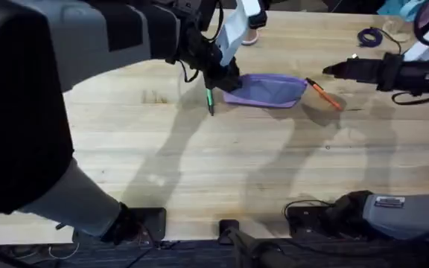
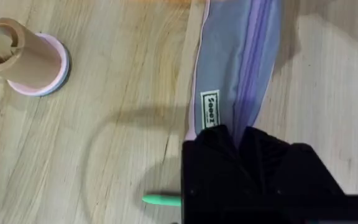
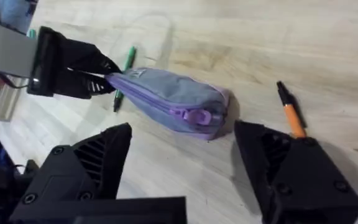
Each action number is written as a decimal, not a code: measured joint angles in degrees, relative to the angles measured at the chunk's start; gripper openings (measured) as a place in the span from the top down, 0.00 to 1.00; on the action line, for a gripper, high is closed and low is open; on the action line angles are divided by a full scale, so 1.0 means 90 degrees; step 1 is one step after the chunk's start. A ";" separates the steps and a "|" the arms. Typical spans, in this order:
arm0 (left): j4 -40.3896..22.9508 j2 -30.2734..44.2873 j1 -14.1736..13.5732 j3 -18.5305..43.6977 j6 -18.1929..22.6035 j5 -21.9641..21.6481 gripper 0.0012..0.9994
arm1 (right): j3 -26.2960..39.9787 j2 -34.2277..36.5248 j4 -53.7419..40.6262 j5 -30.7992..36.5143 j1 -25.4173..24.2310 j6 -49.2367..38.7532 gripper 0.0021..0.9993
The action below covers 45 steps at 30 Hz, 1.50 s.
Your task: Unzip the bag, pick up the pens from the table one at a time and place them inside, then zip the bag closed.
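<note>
Table: you see the pale planked wooden tabletop (image 1: 222,164), smooth, faint sheen.
Bag: the long lilac fabric pouch (image 3: 166,99), soft matt cloth, with a sewn white label (image 2: 211,109).
Pens: the slim green pen (image 3: 125,71) and orange pen (image 3: 291,115), smooth plastic.
Gripper: the matt black plastic right gripper (image 3: 185,174).

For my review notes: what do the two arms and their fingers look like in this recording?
Both arms are dark grey to black, and the left arm has a paler grey section near its base. The right arm trails a thin black cable. The right gripper has black, blocky fingers with ribbed inner faces. The left gripper is black too.
</note>
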 joint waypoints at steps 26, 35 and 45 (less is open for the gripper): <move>0.0000 0.0000 0.0000 0.0000 0.0000 -0.0002 0.96 | 0.0000 0.1517 0.0330 -0.0436 0.0632 0.0001 0.00; 0.0000 0.0000 0.0000 0.0000 0.0000 0.0000 0.96 | 0.0000 0.1517 0.0368 -0.0445 0.0805 0.0002 0.00; 0.0000 0.0000 0.0000 0.0000 0.0000 0.0000 0.96 | 0.0000 0.1517 0.0332 -0.0445 0.0850 0.0015 0.02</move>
